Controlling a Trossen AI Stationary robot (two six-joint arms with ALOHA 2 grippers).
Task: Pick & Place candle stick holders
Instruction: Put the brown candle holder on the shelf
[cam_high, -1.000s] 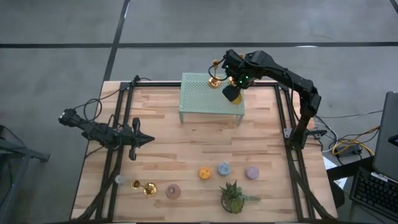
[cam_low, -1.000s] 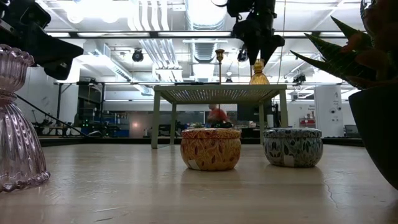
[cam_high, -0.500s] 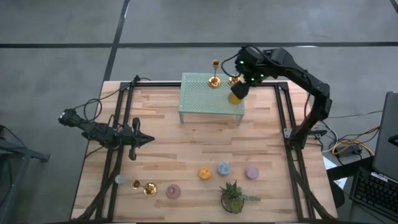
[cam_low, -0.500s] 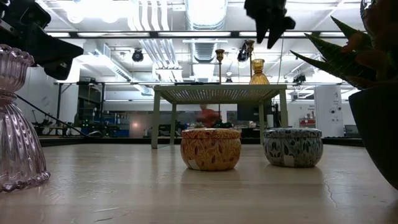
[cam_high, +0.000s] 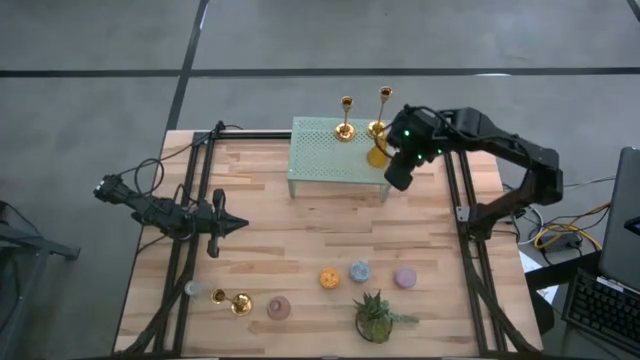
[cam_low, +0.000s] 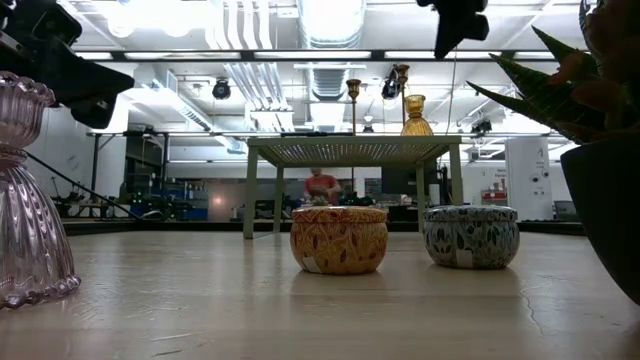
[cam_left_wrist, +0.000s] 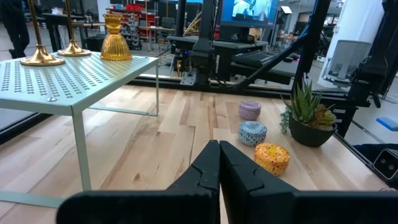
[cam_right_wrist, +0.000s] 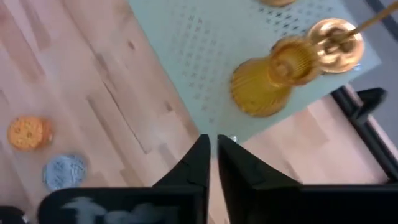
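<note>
Upper centre of the high view: a pale green perforated stand (cam_high: 335, 150) on the wooden table (cam_high: 300, 250), bearing two gold candle stick holders, one (cam_high: 346, 120) near the middle of its back half and a taller one (cam_high: 382, 115) at its right corner, with an amber ribbed glass holder (cam_high: 377, 155) just below the latter. The right gripper (cam_high: 396, 178) hangs over the stand's right end, fingers pressed together, carrying nothing. The left gripper (cam_high: 222, 228) rests at left centre, also closed and empty. Lower left: the third gold candle stick holder (cam_high: 236, 303) lies near the table's bottom edge, a pink glass holder (cam_high: 279, 308) beside it. Lower centre: orange tin (cam_high: 329, 279), blue tin (cam_high: 360, 271), purple tin (cam_high: 405, 277), and a potted plant (cam_high: 376, 318).

Low view: the stand (cam_low: 350, 152) at centre, two gold stems (cam_low: 353, 105) and the amber holder (cam_low: 416, 115) on top. The right gripper (cam_low: 458, 30) shows at the upper right, above and apart from them. Orange tin (cam_low: 338, 239) and blue tin (cam_low: 470, 236) stand in front; the pink glass holder (cam_low: 25, 200) fills the left edge.

Left wrist view: closed fingers (cam_left_wrist: 219, 171) at bottom centre; the stand (cam_left_wrist: 68, 78) at upper left with two gold bases (cam_left_wrist: 42, 59) and the amber holder (cam_left_wrist: 115, 40); tins and the plant (cam_left_wrist: 309, 118) at right.

Right wrist view: closed fingers (cam_right_wrist: 211, 158) at bottom centre; the amber holder (cam_right_wrist: 267, 81) and one gold base (cam_right_wrist: 337, 38) at upper right on the stand (cam_right_wrist: 205, 56).
</note>
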